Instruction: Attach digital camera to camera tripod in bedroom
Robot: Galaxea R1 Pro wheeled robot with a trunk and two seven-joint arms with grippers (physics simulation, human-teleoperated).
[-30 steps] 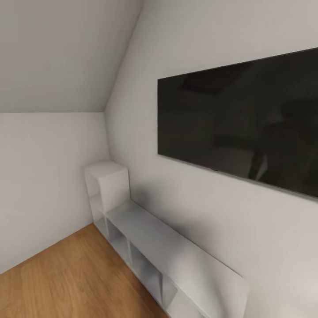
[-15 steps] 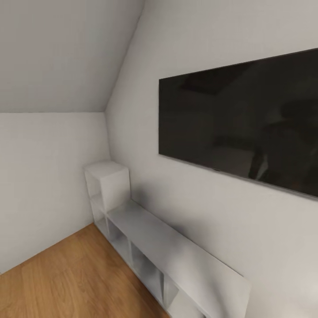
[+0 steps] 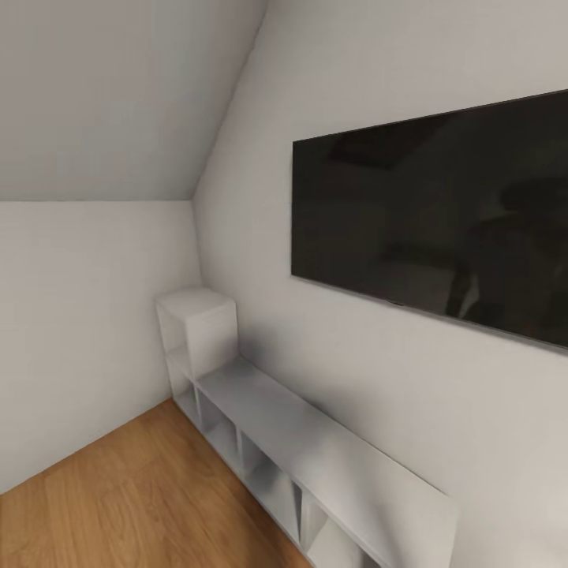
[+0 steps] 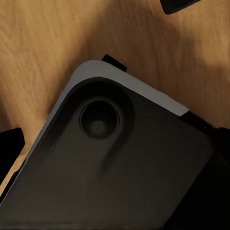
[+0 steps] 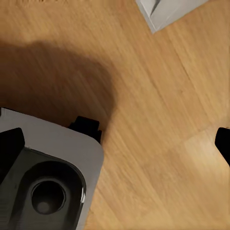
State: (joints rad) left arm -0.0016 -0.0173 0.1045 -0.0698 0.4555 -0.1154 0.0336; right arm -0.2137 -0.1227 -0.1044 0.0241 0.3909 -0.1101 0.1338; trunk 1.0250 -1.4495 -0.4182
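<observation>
Digital camera and camera tripod: neither is among what the views take in, so their place cannot be given from here. Judged step: transit, searching the bedroom.

Head view: a white corner, a dark wall-mounted television, low white cube shelving along the wall beneath it, and a wood plank floor. To do this step well, I would turn the base slowly and drop the head gaze toward floor level (a tall silver-legged stand should show up easily against white walls), keeping the base clear of the shelving.

Left wrist view: looks straight down on the robot's base, grey-rimmed and dark-topped, over the planks. Right wrist view: a corner of the base, more floor, and a white shelving corner.

Dark fingertips show at the frame edges in both wrist views, well apart with nothing between them: both grippers released, empty.
</observation>
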